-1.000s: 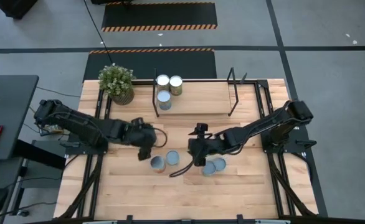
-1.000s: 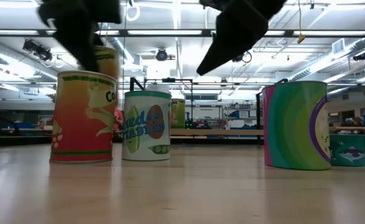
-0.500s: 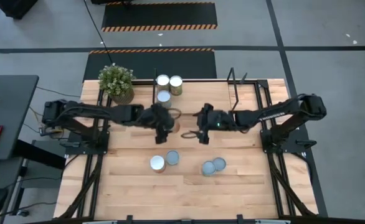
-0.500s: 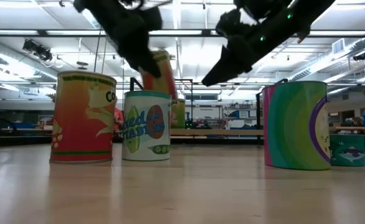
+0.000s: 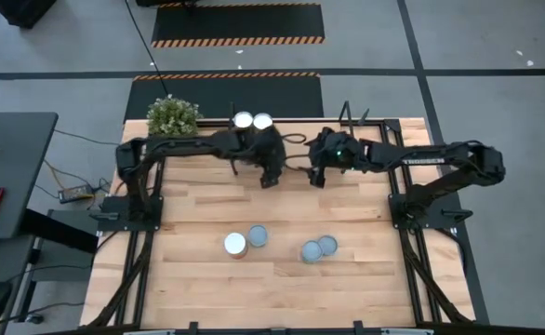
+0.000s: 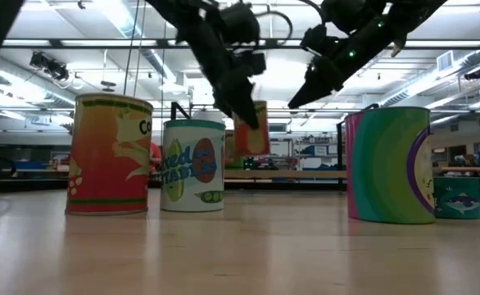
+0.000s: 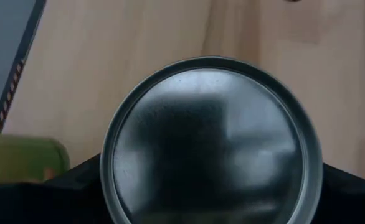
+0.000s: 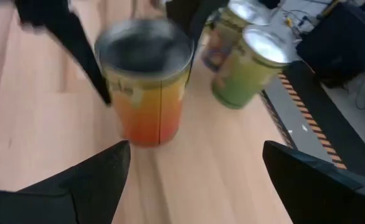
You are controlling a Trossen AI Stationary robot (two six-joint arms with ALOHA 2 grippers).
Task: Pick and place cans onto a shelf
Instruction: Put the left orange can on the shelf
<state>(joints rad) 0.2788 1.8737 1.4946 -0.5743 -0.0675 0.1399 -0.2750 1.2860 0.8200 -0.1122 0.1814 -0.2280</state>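
Observation:
My left gripper [image 5: 271,175] is shut on an orange-labelled can [image 8: 146,87] over the shelf's wooden board [image 5: 293,154]. The can's grey top fills the left wrist view [image 7: 210,137]. In the low view the can [image 6: 252,129] is tilted, close above the board. I cannot tell whether its bottom touches the board. My right gripper [image 5: 317,175] is open and empty, just right of the can, and its fingers frame the can in the right wrist view [image 8: 195,180]. Two cans [image 5: 252,119] stand upright at the shelf's far left, and the left arm hides whatever is just nearer than them. My left gripper pinches the can's side wall just below the top rim [image 8: 108,84] between its two fingers, one on each side. The fingers [image 8: 67,37] come from above, slanting down. The can hangs slightly tilted with its top up.
Several cans stand on the near half of the table: two left of centre [image 5: 245,241] and two right of centre [image 5: 319,248]. A potted plant [image 5: 172,116] stands at the far left corner. The shelf's black end frame [image 5: 349,119] rises at the right.
My left gripper has carried the orange can from the table's near middle toward the far edge, to above the shelf board. My right gripper, still open, has gone from the near cans toward the far edge and now stands beside the held can.

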